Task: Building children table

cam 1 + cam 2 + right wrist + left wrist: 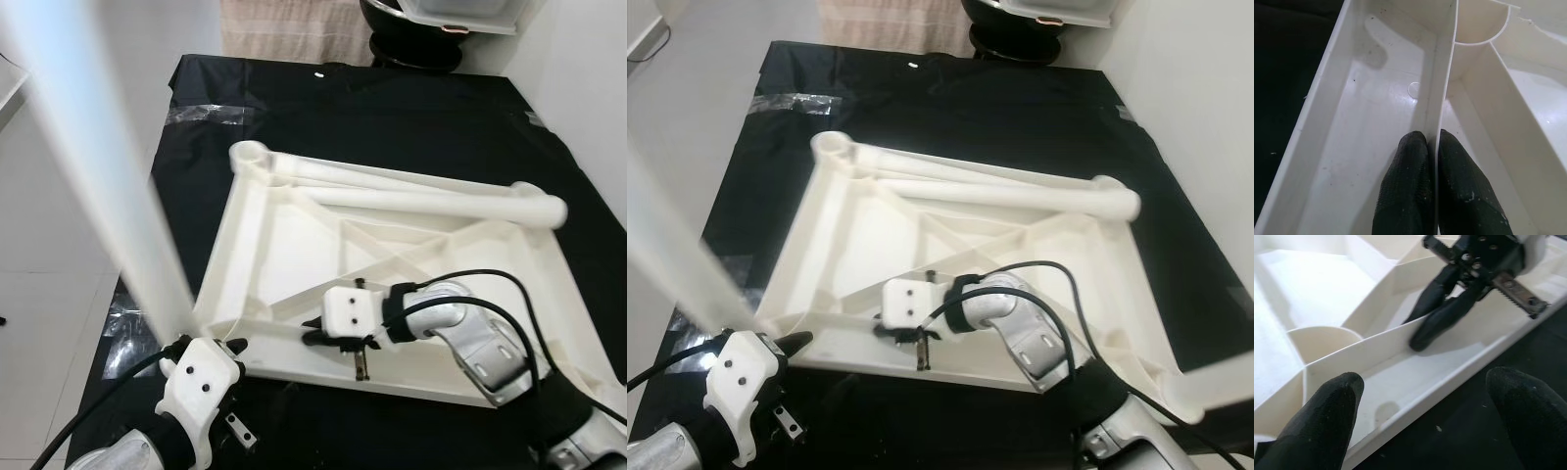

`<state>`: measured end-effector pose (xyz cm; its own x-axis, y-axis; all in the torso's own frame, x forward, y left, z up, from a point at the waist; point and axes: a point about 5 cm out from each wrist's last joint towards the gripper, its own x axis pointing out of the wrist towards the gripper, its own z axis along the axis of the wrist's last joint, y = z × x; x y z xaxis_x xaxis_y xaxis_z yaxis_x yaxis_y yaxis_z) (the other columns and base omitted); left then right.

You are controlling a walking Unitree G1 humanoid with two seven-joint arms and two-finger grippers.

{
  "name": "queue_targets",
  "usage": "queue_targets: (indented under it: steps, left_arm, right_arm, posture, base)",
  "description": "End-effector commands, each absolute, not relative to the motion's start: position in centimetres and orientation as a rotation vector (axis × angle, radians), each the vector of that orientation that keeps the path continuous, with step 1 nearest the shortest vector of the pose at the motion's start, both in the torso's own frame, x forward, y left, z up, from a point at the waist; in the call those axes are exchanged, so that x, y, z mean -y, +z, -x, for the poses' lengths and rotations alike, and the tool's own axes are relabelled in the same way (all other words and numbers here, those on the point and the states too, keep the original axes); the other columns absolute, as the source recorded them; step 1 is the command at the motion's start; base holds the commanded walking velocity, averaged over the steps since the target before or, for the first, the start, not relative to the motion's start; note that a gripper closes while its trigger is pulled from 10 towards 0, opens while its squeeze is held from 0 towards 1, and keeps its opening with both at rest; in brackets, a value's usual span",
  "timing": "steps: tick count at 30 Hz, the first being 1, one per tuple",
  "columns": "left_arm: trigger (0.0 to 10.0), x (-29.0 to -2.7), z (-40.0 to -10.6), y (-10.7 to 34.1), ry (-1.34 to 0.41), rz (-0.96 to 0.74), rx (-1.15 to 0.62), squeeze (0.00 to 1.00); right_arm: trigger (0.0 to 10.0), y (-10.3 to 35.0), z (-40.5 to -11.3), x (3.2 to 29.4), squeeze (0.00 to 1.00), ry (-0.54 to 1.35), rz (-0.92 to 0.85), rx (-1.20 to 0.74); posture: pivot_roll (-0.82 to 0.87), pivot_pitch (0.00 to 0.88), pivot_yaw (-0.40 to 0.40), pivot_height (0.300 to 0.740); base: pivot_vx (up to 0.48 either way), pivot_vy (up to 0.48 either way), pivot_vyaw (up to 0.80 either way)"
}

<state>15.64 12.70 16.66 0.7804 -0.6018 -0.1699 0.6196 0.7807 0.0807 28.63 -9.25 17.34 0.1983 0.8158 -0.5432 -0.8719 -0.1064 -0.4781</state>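
A blurred white leg (98, 166) is crossing the left of the head views, running out past the top edge. The left end effector (211, 343) is hiding where that leg meets the overturned table (284, 235). The right arm (490, 352) is covering part of the table's near rim. A dark basin (411, 39) beyond the mat's (411, 117) far edge is being cut off by the frame.

Head eyes look steeply down; wrist cameras sit close, sharing the tabletop (294, 245).
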Motion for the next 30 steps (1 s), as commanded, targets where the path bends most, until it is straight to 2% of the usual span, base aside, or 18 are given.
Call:
queue_targets:
  steps: [1,9,13,14,15,16,18,19,20,21,30]
  left_arm:
    - [10.0,-12.6,-15.4,16.7,-0.667,-0.130,-0.144,0.00]
    - [10.0,-12.6,-15.4,16.8,-0.667,-0.133,-0.144,0.00]
    - [10.0,-12.7,-15.4,16.8,-0.666,-0.137,-0.145,0.00]
    - [10.0,-12.7,-15.4,16.8,-0.666,-0.138,-0.146,0.00]
    - [10.0,-12.7,-15.4,16.8,-0.666,-0.138,-0.146,0.00]
    - [10.0,-12.7,-15.4,16.8,-0.666,-0.139,-0.147,0.00]
    - [10.0,-12.8,-15.4,16.9,-0.668,-0.140,-0.147,0.00]
    - [10.0,-12.8,-15.4,16.9,-0.669,-0.141,-0.148,0.00]
    - [10.0,-12.8,-15.4,16.9,-0.669,-0.141,-0.148,0.00]
    - [10.0,-12.8,-15.4,16.9,-0.670,-0.142,-0.149,0.00]
    - [10.0,-12.7,-15.7,16.9,-0.673,-0.131,-0.141,0.00]
  right_arm:
    - [0.0,19.4,-28.2,8.0,0.00,1.487,0.946,0.100]
    - [0.0,19.6,-29.4,9.0,0.00,1.514,1.056,0.121]
    - [0.0,19.1,-30.4,11.5,0.00,1.499,1.228,0.034]
    - [1.0,18.8,-30.6,12.5,0.00,1.497,1.277,-0.010]
    - [1.0,18.8,-30.6,12.5,0.00,1.497,1.277,-0.010]
    - [10.0,18.6,-30.8,13.1,0.00,1.479,1.314,-0.031]
    - [10.0,18.6,-30.9,13.7,0.00,1.454,1.320,-0.062]
    - [10.0,18.7,-31.0,14.1,0.36,1.435,1.315,-0.074]
    - [10.0,18.7,-31.0,14.1,0.36,1.435,1.315,-0.074]
    - [10.0,18.7,-30.8,14.6,1.00,1.433,1.285,-0.100]
    - [10.0,18.8,-28.0,17.5,1.00,1.469,1.085,-0.227]
  posture:
    - [0.09,0.199,-0.116,0.740]
    - [0.09,0.197,-0.114,0.740]
    - [0.10,0.195,-0.112,0.740]
    - [0.10,0.195,-0.111,0.740]
    - [0.10,0.195,-0.111,0.740]
    - [0.10,0.195,-0.107,0.740]
    - [0.10,0.194,-0.104,0.740]
    - [0.10,0.195,-0.103,0.740]
    - [0.10,0.195,-0.103,0.740]
    - [0.10,0.194,-0.100,0.740]
    - [0.08,0.192,-0.093,0.740]
  base:
    - [0.000,0.000,0.00]
    - [0.000,0.000,0.00]
    - [0.000,0.000,0.00]
    - [0.000,0.000,0.00]
    - [0.000,0.000,0.00]
    - [0.000,0.000,0.00]
    - [0.000,0.000,0.00]
    - [0.000,0.000,0.00]
    - [0.000,0.000,0.00]
    - [0.000,0.000,0.00]
    - [0.000,0.000,0.00]
